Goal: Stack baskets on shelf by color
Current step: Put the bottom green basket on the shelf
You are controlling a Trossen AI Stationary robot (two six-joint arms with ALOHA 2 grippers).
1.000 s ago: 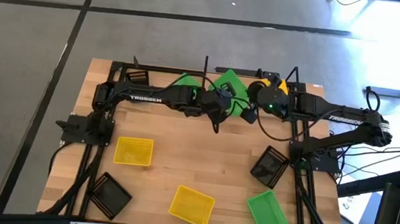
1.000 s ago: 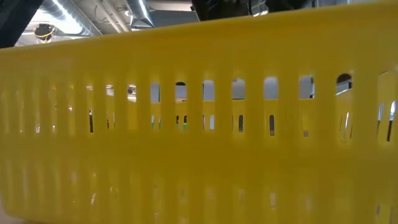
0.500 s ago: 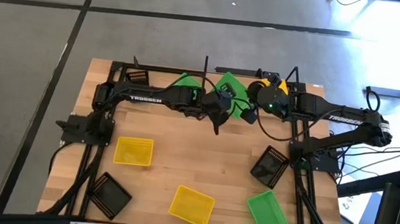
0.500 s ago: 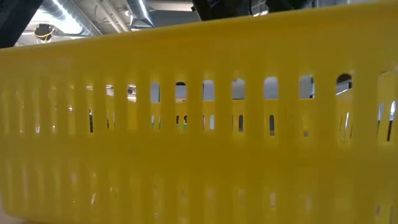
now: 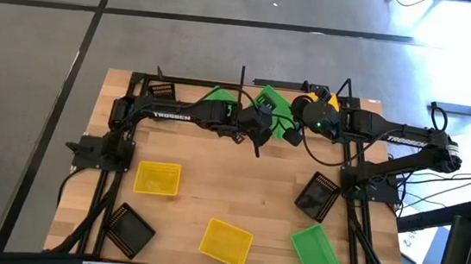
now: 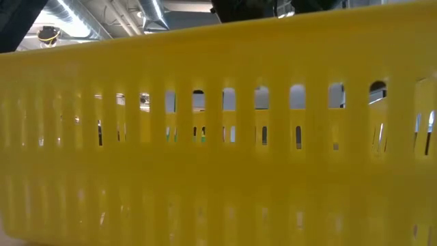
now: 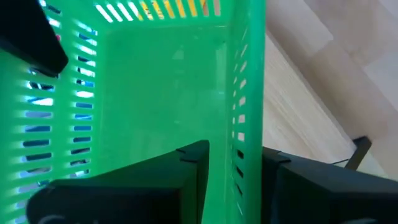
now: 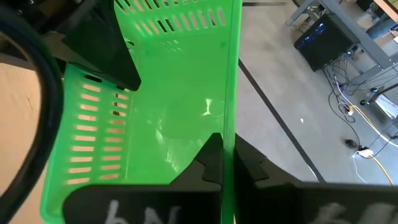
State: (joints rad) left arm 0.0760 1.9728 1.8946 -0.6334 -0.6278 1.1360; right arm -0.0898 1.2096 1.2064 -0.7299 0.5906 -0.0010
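Right gripper jaws clamped on green basket (image 5: pixel 270 101), left gripper jaws slightly open around its wall, over shelf (image 5: pixel 355 100) at worktop's far edge. Five baskets loose near front edge; most stacking left.

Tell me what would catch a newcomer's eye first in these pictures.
At the table's far edge, the right gripper pinches the wall of a bright green basket, with the left gripper slightly open around it. In the low view, a yellow basket fills nearly the whole frame.
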